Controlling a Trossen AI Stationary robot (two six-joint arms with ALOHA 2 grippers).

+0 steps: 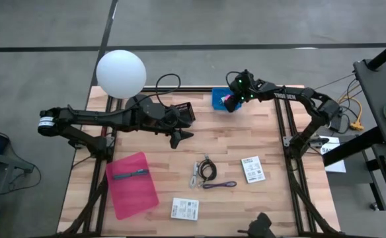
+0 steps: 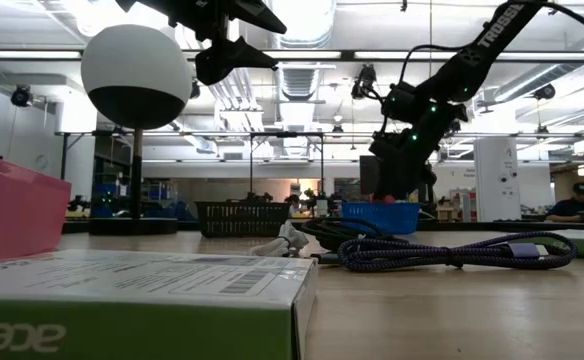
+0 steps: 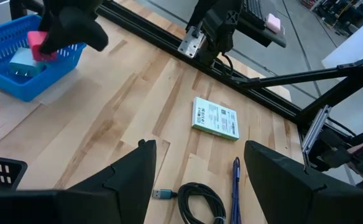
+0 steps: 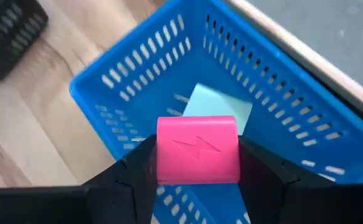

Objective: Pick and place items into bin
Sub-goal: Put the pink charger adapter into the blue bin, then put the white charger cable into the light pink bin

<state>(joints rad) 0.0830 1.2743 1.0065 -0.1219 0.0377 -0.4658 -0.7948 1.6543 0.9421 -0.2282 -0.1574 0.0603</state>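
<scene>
Right gripper (image 4: pixel 197 163) clamping pink cube (image 4: pixel 197 149) above blue bin (image 4: pixel 138 74), pale teal cube (image 4: pixel 222 104) inside bin, left gripper (image 3: pixel 197 171) spread wide, empty, above table (image 3: pixel 138 118).

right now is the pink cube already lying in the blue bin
No, the pink cube is gripped in the right hand above the blue bin.

I am gripping the pink cube (image 4: pixel 197 150) in my right end effector (image 4: pixel 197 163), holding it above the blue bin (image 4: pixel 107 87), where a pale teal cube (image 4: pixel 219 102) is lying.
</scene>
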